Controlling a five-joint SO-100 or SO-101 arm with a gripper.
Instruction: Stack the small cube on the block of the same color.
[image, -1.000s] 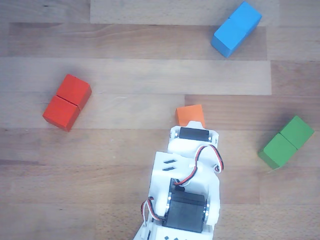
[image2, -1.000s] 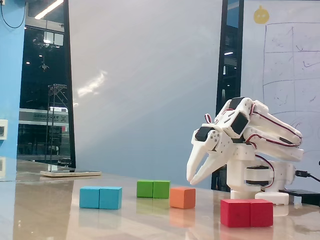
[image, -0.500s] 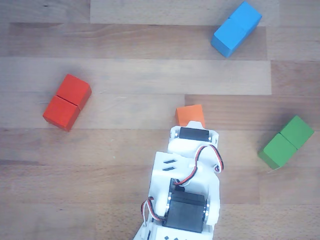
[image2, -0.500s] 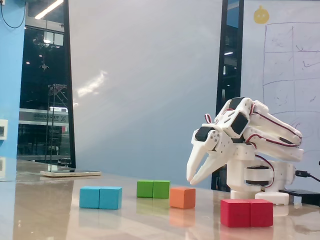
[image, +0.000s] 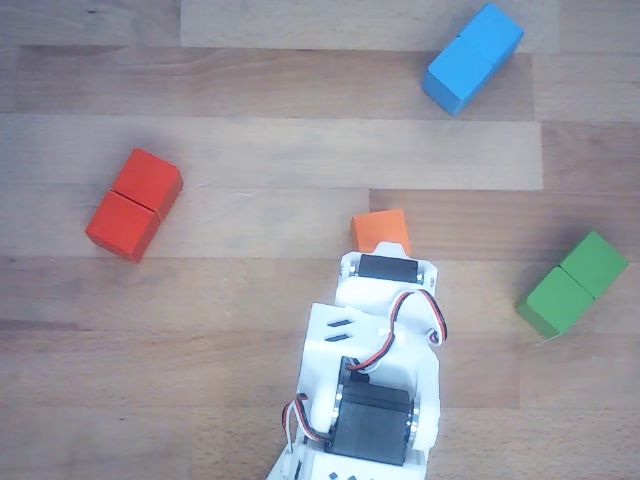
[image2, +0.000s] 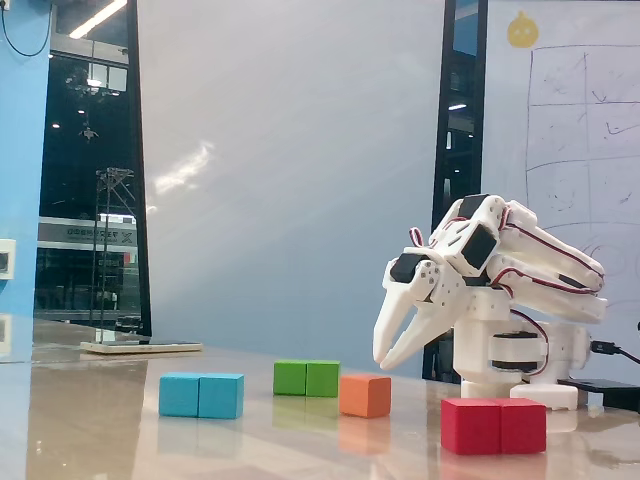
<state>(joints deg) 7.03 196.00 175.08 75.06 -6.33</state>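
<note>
gripper (image2: 381, 362): white, 2 fingers, tips shut w/ nothing between; hangs above table, pointing down. In other view the arm body hides the tips.
small cube (image2: 364, 395): orange, on table, just below & a bit left of the tips in fixed view, not touching; in other view (image: 380, 231) pokes out right past arm's front end.
red block (image2: 494, 425): 2-cube, right of gripper & nearer cam in fixed view; well left of arm in other view (image: 134, 204).
green block (image2: 307, 378): left of cube, just behind it in fixed view.
blue block (image2: 201, 395): farthest left of gripper in fixed view.
table (image: 260, 330): wood planks.
</note>
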